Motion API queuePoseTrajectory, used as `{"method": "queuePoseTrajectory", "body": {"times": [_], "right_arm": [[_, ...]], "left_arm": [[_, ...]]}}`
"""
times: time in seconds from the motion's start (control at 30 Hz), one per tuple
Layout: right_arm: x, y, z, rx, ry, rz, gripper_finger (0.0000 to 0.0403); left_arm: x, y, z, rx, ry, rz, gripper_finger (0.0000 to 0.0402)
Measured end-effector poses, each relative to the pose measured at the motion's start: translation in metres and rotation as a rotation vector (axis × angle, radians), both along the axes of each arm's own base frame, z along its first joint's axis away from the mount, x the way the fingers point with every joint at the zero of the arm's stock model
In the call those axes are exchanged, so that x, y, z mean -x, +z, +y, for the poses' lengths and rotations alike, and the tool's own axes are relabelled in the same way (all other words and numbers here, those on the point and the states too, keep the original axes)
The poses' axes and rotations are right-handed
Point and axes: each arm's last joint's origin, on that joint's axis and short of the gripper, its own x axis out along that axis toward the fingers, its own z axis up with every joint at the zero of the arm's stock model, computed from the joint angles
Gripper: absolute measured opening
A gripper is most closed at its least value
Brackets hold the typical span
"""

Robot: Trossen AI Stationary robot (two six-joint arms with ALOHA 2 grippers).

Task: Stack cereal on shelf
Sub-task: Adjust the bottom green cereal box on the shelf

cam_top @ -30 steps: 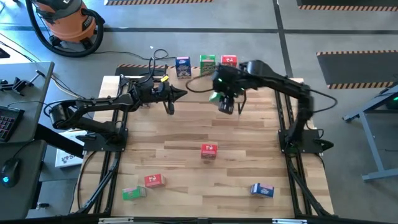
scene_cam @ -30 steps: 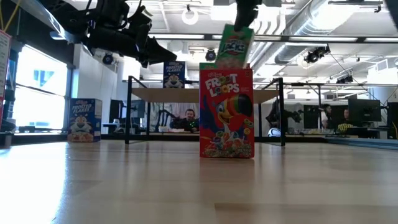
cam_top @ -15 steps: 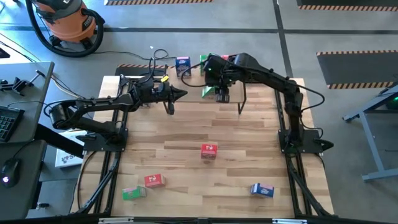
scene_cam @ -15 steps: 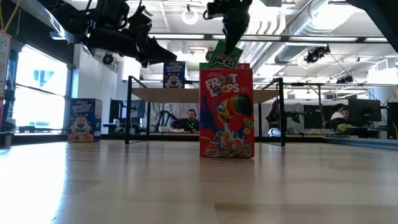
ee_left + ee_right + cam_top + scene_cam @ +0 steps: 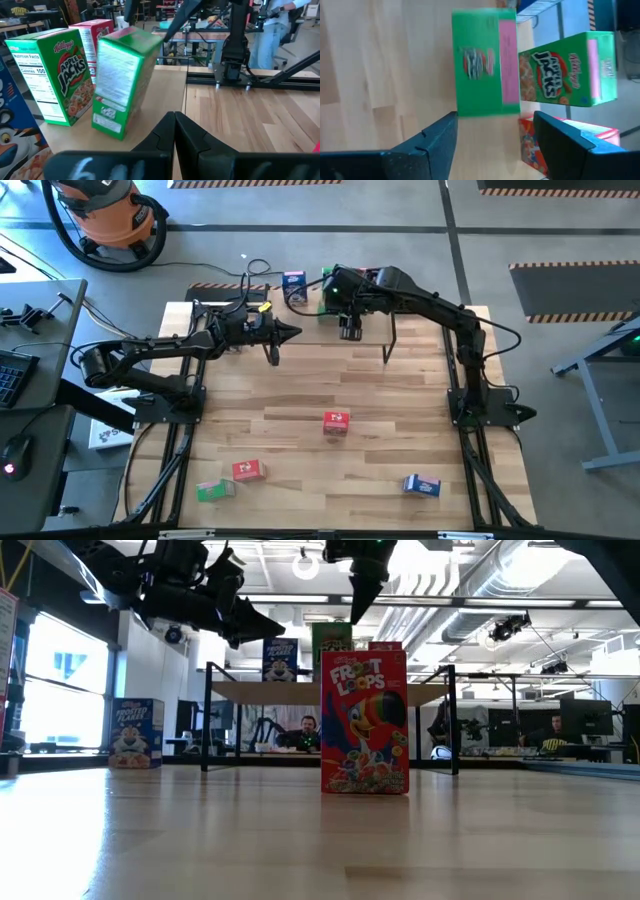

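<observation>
With the right gripper [image 5: 349,330] released above the green Apple Jacks box [image 5: 125,80] at the shelf's [image 5: 165,95] front edge, lift straight up so it doesn't tip. Left gripper [image 5: 290,332] waits clenched near the shelf's front-left corner.

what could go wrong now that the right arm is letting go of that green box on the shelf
The just-released green Apple Jacks box looks tilted on the shelf, so it may topple. It sits close to the standing Apple Jacks box and could knock it. The right gripper, fingers open around it, might clip it while retreating.
</observation>
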Motion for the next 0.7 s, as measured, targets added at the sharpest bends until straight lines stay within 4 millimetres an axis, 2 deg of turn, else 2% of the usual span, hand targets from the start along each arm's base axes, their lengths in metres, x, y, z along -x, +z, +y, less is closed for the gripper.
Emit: {"method": "queuePoseTrajectory", "body": {"times": [0.2,0.4,0.57,0.7], "right_arm": [[-0.001,0.003,-0.002,0.067,-0.012,-0.007,0.0243],[0.02,0.023,0.004,0.132,-0.053,-0.002,0.0222],[0.033,0.035,0.009,0.071,-0.052,-0.067,0.0144],[0.032,0.018,0.014,0.021,-0.053,-0.076,0.0056]], "left_arm": [[0.0,0.0,0.0,0.0,0.0,0.0,0.0],[0.0,0.0,0.0,0.0,0.0,0.001,0.0],[0.0,0.0,0.0,0.001,0.0,0.002,0.0],[0.0,-0.001,0.0,0.004,0.0,0.008,0.0]]}}
